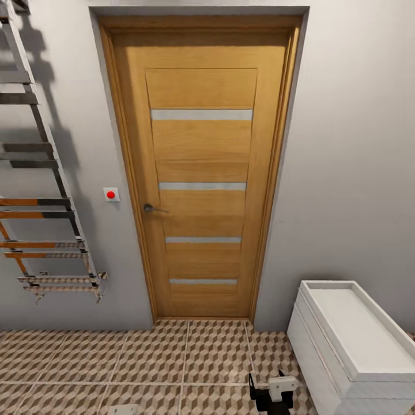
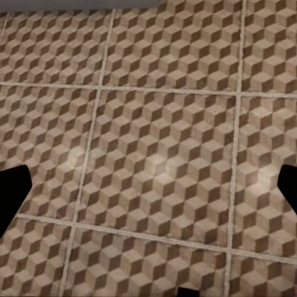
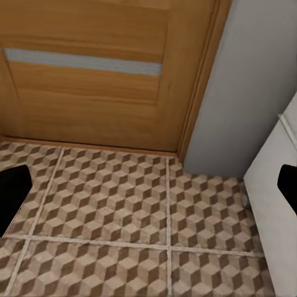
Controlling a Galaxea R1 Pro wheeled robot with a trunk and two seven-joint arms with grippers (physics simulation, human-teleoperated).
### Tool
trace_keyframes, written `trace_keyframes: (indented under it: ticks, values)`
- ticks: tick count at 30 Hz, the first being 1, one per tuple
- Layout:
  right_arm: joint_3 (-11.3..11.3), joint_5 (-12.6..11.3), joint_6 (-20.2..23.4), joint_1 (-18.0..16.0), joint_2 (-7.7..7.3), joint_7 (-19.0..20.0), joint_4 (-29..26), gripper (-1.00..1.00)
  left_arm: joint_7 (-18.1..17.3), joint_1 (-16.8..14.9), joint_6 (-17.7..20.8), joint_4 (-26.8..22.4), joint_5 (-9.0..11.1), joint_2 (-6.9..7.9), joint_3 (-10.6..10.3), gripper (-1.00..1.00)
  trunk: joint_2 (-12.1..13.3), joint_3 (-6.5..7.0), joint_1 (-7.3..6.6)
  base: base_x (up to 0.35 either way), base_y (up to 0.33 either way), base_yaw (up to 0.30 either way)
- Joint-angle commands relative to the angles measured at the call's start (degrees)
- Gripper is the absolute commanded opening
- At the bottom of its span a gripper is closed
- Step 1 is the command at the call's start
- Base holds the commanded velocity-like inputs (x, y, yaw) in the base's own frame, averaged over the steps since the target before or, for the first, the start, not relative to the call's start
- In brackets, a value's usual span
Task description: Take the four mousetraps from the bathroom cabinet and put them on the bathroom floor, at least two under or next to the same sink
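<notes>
The bathroom floor (image 1: pixel 144 357), large square tiles printed with brown, beige and white cubes, is the one task item before the robot as it faces a closed honey-coloured wooden door (image 1: pixel 202 173) with frosted horizontal strips and a small metal lever handle (image 1: pixel 151 208). No mousetraps, no orange-brown cabinet and no sink lie in this direction.

The left gripper (image 2: pixel 148 192) hangs over bare tile, its dark fingertips (image 2: pixel 12 192) spread to opposite edges of the wrist view with nothing between them. The right gripper (image 3: pixel 148 198) is likewise spread wide and empty, aimed at the foot of the door and the grey wall corner; in the head view its dark body (image 1: pixel 271 395) sits low, near a low white drawer unit with a tray top (image 1: pixel 357 340).

A chrome ladder-style towel rail (image 1: pixel 46 173) climbs the grey wall to the left of the door, beside a white wall switch with a red button (image 1: pixel 111 194).

The likely risks: turning to hunt for the cabinet could swing the right arm or base into the white unit close by, or clip the towel rail on the other side. That tray-topped unit could also be mistaken for the sink vanity.
</notes>
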Motion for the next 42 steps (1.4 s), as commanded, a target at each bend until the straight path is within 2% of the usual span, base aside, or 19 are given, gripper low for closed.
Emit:
trace_keyframes:
  ticks: [1,42]
  values:
    - [0.47,0.13,-0.05,-0.03,0.0,-0.56,0.05,1.0,0.27,-0.01,-0.08,-0.04,0.39,0.02,-0.48,1.0,-0.06,-0.05,0.02,0.0,0.0,0.268]
    - [0.47,0.13,-0.05,-0.03,0.0,-0.56,0.05,1.0,0.27,-0.01,-0.08,-0.04,0.33,0.02,-0.48,1.0,-0.06,-0.05,0.02,0.0,0.0,0.268]
